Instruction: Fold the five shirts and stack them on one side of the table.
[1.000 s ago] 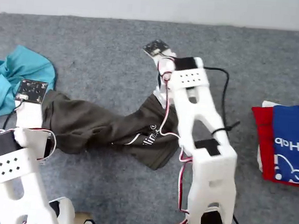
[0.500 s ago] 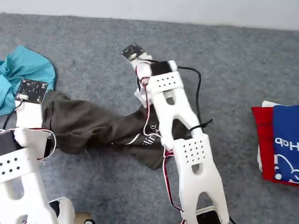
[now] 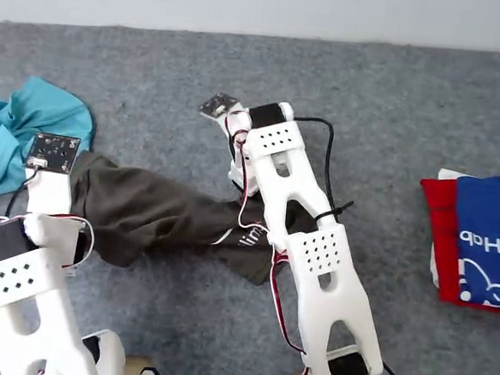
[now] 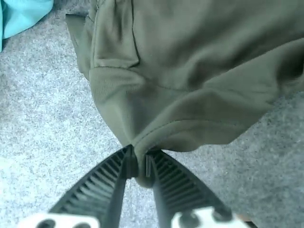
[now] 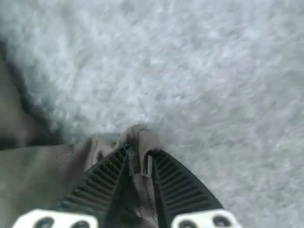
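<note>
The left fingers were closed on a fold at the edge of the olive shirt, pinching the cloth between their tips. The bulk of the shirt spread away beyond them over the grey counter. The right fingers were likewise clamped on another bunched edge of the same shirt, with fabric trailing back beneath them and bare counter ahead of their tips. From the high view, the shirt lay on the counter in a rumpled band stretched between the two pairs of fingers. A teal shirt lay crumpled just beside the left fingers, on the side away from the right arm. Well apart from the right fingers, on the side away from the left arm, a folded blue shirt rested on a folded red shirt.
</note>
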Controlling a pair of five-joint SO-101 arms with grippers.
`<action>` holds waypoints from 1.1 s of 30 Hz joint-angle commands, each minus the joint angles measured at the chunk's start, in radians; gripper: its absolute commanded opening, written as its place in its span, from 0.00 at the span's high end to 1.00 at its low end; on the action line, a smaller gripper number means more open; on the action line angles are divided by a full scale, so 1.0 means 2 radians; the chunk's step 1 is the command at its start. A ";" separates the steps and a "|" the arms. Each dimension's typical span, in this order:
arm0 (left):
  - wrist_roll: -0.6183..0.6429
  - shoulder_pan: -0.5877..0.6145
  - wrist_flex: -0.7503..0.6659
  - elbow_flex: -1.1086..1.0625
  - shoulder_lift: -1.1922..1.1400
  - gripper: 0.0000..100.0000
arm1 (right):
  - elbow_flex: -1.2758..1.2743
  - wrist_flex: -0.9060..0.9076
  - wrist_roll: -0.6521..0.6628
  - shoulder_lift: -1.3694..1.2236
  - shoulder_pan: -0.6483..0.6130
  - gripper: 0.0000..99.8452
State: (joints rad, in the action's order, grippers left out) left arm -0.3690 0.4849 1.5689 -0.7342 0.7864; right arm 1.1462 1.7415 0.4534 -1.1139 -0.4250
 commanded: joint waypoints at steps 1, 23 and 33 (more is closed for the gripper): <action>0.003 0.001 -0.008 0.019 0.011 0.99 | 0.074 0.030 0.007 0.011 0.007 0.99; 0.004 -0.060 -0.114 0.366 0.006 0.99 | 0.113 0.025 0.025 0.453 0.136 0.99; 0.000 -0.111 -0.264 0.476 0.006 0.99 | 0.110 -0.052 0.025 0.610 0.212 0.99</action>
State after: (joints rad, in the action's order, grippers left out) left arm -0.3690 0.2716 1.1178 0.1281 0.7879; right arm 1.3410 1.6924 0.4948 0.0261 -0.0430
